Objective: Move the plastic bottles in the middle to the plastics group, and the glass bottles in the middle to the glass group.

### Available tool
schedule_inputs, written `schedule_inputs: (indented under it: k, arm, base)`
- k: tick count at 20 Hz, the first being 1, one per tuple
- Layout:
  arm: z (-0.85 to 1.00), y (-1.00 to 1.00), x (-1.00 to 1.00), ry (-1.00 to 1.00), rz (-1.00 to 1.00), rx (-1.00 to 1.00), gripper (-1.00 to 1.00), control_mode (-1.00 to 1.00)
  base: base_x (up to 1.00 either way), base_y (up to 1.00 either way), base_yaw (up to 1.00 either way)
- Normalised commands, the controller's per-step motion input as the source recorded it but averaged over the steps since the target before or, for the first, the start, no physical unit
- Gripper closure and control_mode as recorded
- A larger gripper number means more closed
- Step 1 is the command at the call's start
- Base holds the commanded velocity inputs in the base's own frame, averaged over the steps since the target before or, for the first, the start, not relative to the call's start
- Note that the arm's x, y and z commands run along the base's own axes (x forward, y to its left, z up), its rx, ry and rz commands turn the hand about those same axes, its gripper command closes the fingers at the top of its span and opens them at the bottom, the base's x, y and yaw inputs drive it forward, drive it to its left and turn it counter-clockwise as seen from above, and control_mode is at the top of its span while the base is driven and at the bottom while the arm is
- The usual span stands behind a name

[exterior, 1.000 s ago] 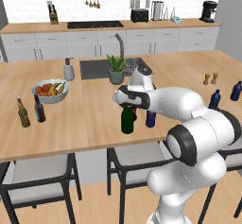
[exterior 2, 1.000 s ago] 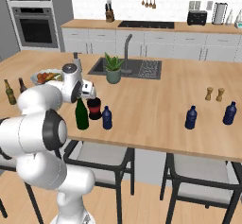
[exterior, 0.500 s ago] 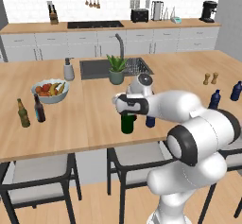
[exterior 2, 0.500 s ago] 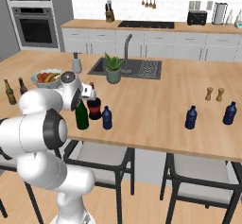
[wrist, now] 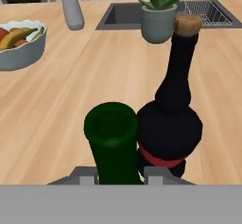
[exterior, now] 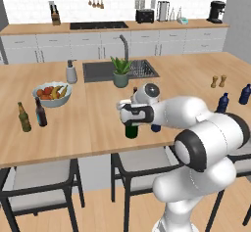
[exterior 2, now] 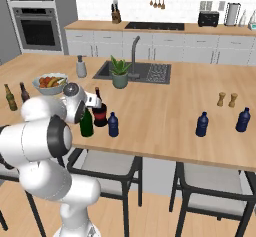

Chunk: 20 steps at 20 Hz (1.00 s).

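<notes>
On the wooden island counter [exterior: 98, 128], sink [exterior: 117, 70] at twelve o'clock, the gripper [wrist: 120, 176] clamps the green wine bottle [wrist: 113, 140], black round-bodied bottle [wrist: 170, 124] close by at two o'clock.

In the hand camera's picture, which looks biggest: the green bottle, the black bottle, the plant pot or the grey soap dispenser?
1. Black bottle
2. Green wine bottle, cut off at the bottom, so its place is unsure
3. Plant pot
4. Soap dispenser

Both bottles are nearest the camera, which enlarges them.
</notes>
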Motion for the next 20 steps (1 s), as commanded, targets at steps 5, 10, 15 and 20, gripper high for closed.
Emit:
schedule_inputs:
  k: [5, 10, 15, 20]
  arm:
    - [0.31, -0.10, -0.29, 0.00, 0.00, 0.09, 1.00, -1.00]
    - [0.49, -0.06, -0.51, 0.01, 0.00, 0.07, 1.00, -1.00]
    - [0.52, -0.04, -0.62, 0.00, 0.00, 0.04, 1.00, -1.00]
    - [0.49, 0.18, -0.67, 0.00, 0.07, 0.01, 1.00, -1.00]
  base:
    - [0.00, 0.00, 0.00]
    - [0.00, 0.00, 0.00]
    - [0.00, 0.00, 0.00]
    - [0.00, 0.00, 0.00]
